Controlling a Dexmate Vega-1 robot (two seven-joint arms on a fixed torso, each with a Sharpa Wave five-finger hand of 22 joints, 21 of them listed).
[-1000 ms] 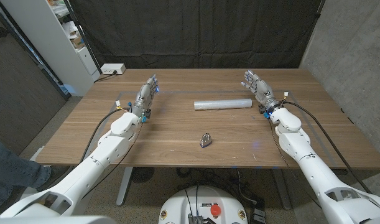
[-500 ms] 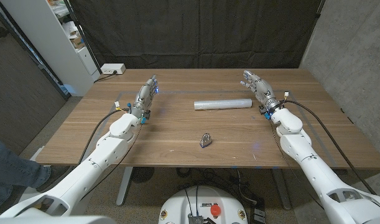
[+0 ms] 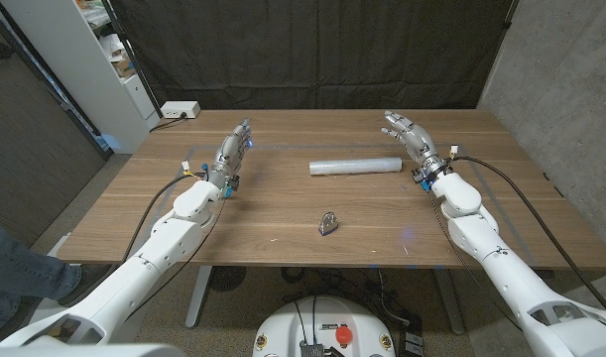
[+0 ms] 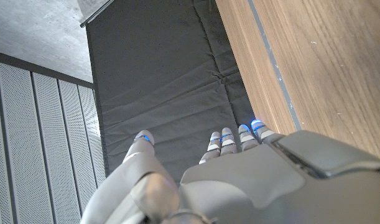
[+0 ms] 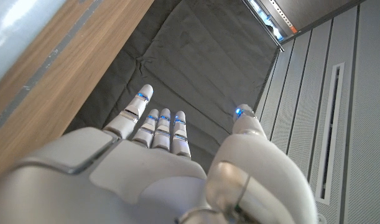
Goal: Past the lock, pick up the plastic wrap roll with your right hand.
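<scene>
Taking the lock [image 3: 328, 224] near the middle of the surface [image 3: 283, 208] as the landmark: the left hand [image 3: 235, 151] stands far to the lock's left and farther back, open, fingers apart and reaching toward the back edge, holding nothing; the left wrist view shows its fingers [image 4: 230, 140] spread over the surface's edge against the dark curtain [image 3: 312, 50]. The lock itself sits alone toward the front, a small metal piece, well apart from both hands. Directly beyond the lock, a little to its right, lies the roll [image 3: 354, 166], a clear cylinder with its long axis running left to right, roughly parallel to the back edge. To the right of the lock and farther back, the right hand [image 3: 410, 138] hovers open, fingers apart and empty; its fingers [image 5: 158, 127] show spread in the right wrist view. The roll's right end lies just beside this hand, toward the lock's side of it and slightly nearer the robot, so the right hand is plainly the nearer one. I judge the reach calls for a short move leftward and down, with the fingers closing across the roll's width, not along its length.
</scene>
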